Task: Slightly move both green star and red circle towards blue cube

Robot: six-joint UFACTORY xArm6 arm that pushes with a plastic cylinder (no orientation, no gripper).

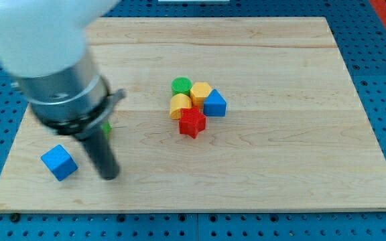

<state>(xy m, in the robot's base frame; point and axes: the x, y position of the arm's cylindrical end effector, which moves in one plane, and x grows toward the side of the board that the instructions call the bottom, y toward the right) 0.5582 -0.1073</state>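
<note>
The blue cube (pixel 59 163) lies near the board's lower left corner. My tip (pixel 110 176) rests on the board just to the right of the cube, a short gap apart. A sliver of green (pixel 106 127), probably the green star, shows behind the rod above the tip; the arm hides most of it. No red circle shows in the view; the arm's body covers the upper left of the board.
A cluster sits at the board's middle: a green circle (pixel 181 86), a yellow hexagon (pixel 201 92), a blue triangle-like block (pixel 214 104), another yellow block (pixel 179 106) and a red star (pixel 192 123). The wooden board (pixel 300 154) lies on a blue pegboard.
</note>
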